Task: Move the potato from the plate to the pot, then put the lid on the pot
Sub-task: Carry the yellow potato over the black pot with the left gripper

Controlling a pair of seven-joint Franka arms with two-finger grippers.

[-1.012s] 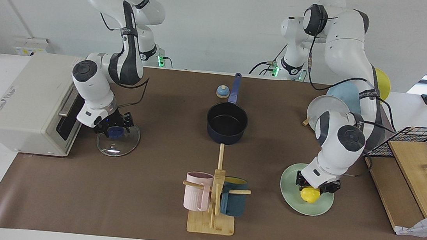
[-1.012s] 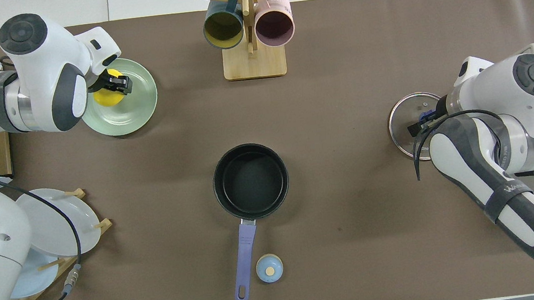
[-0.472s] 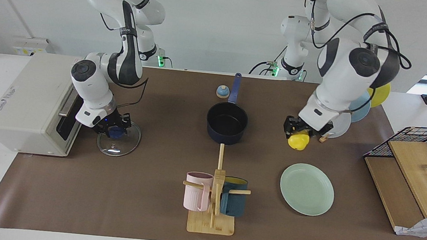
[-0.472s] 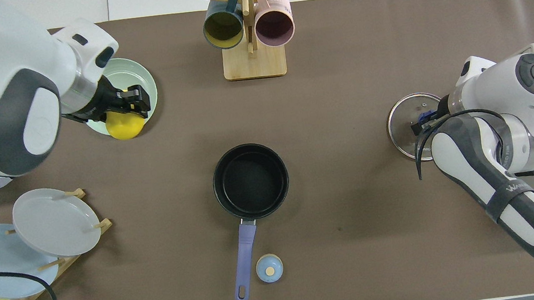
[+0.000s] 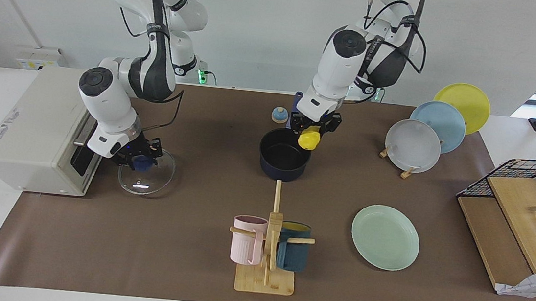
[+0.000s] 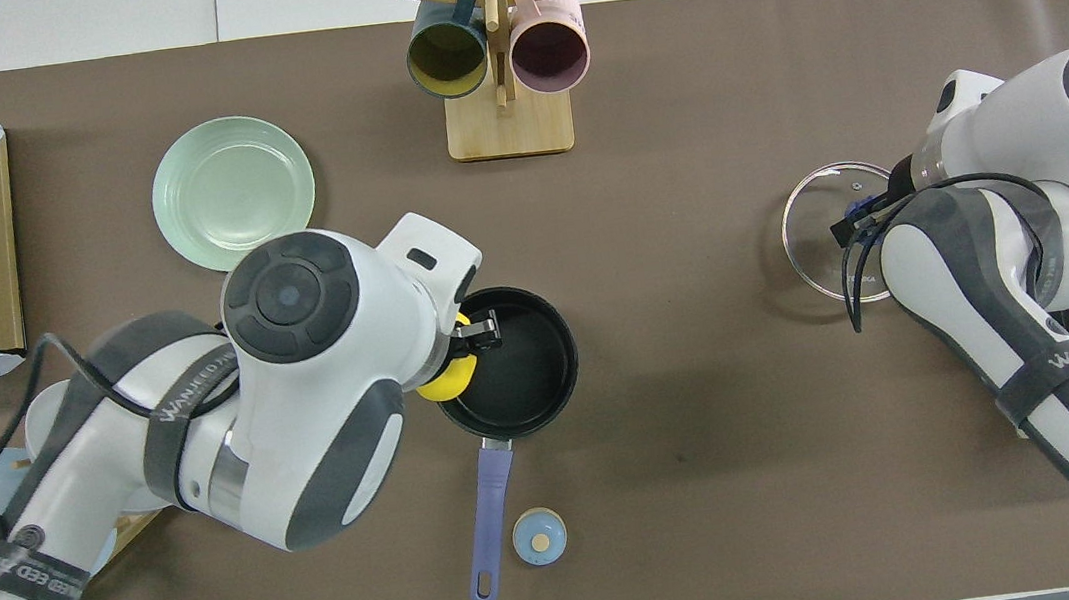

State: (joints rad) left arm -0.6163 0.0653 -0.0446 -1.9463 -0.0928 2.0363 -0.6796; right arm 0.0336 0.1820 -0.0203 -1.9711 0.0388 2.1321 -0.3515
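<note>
The left tool (image 5: 313,127) pinches the lumpy yellow toy potato (image 5: 308,139), likely light and slippery, over the navy saucepan's (image 5: 283,158) rim; the right tool (image 5: 140,157) grips the glass lid's (image 5: 146,178) blue knob.

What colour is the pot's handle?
Lavender-blue; the pot's handle shows best in the overhead view.

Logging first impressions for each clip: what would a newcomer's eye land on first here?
The bright yellow potato, held in the left pincer over the rim of the dark pot at mid-table. Next, the right pincer shut on the blue knob of the glass lid in front of the white oven. The mint-green plate lies bare toward the left arm's end.
</note>
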